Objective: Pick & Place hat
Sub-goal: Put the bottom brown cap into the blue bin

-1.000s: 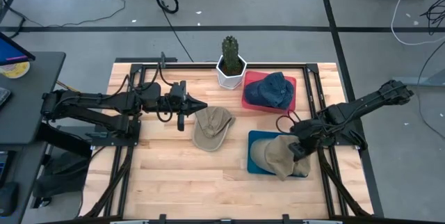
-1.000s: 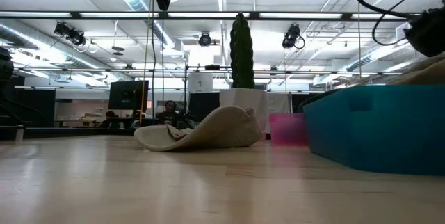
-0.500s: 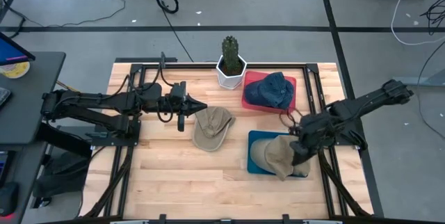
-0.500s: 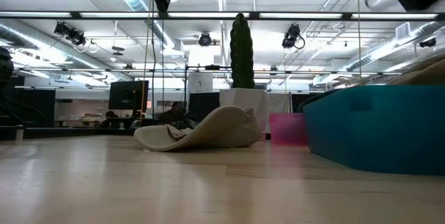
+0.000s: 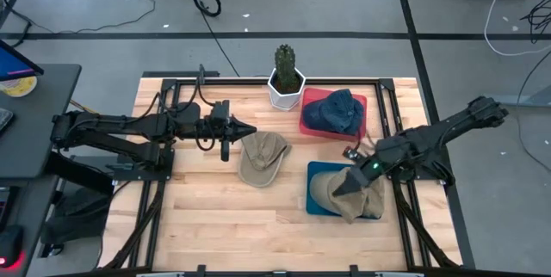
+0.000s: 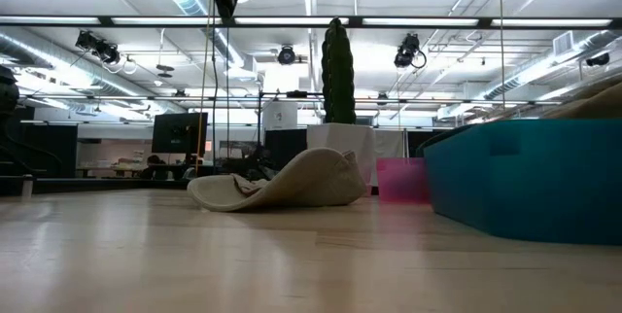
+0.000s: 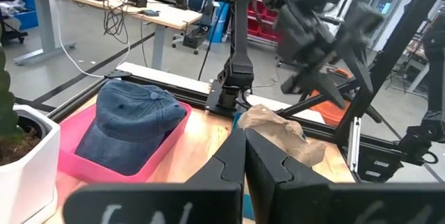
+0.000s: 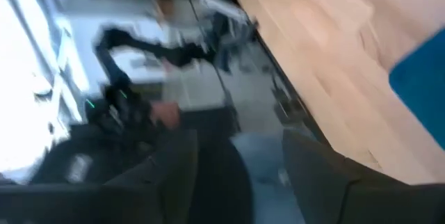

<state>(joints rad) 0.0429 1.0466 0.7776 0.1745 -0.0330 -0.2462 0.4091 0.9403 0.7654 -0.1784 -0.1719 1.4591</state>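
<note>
A tan hat (image 5: pixel 262 156) lies brim-down on the bare wood near the table's middle; the low view shows it as a tan hat (image 6: pixel 292 182) too. A second tan hat (image 5: pixel 343 194) sits in a blue tray (image 5: pixel 315 174), and a navy cap (image 5: pixel 336 111) in a pink tray (image 5: pixel 360 103). My left gripper (image 5: pixel 244 131) is shut and hovers level just left of the loose hat; its wrist view shows the left gripper (image 7: pixel 244 160) closed. My right gripper (image 5: pixel 343 187) is open above the blue tray's hat, raised high, seen blurred as the right gripper (image 8: pixel 240 182).
A cactus in a white pot (image 5: pixel 286 79) stands at the far edge, behind the loose hat. Black frame rails (image 5: pixel 389 113) run along the table's sides. Bare wood (image 5: pixel 232 217) lies toward the near edge.
My right gripper has risen above the blue tray, leaving the top of the low view, and has swung so its fingers point toward the table's left and near side. The hat in the tray stays put. The left arm has kept still.
</note>
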